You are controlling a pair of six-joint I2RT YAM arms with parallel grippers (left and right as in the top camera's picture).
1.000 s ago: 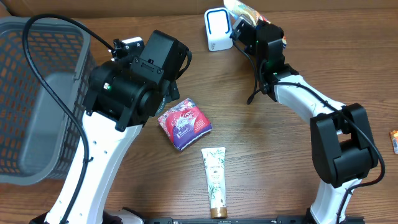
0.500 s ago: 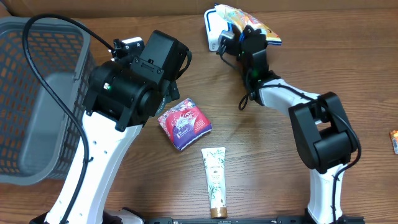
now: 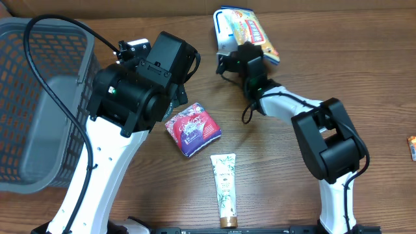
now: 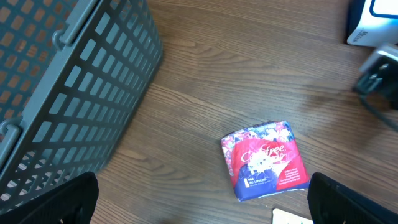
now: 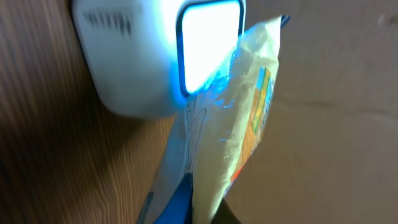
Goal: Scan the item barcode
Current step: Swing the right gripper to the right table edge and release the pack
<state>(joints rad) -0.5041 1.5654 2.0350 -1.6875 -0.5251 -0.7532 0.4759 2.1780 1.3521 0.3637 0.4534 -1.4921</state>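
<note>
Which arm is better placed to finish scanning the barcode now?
Right. The right end effector is shut on the snack bag, holding it at the lit scanner. The left end effector hangs open above the red packet, away from the scanner.

Grey mesh basket [image 3: 23, 39] stands at left end of wooden table [image 3: 279, 162]. Red-and-purple pouch [image 3: 192, 129] lies flat mid-table, well apart from basket. White tube [image 3: 225, 190] lies near pouch, not touching, brown cap toward front edge. Small orange object [image 3: 413, 147] at right edge, cropped.
</note>
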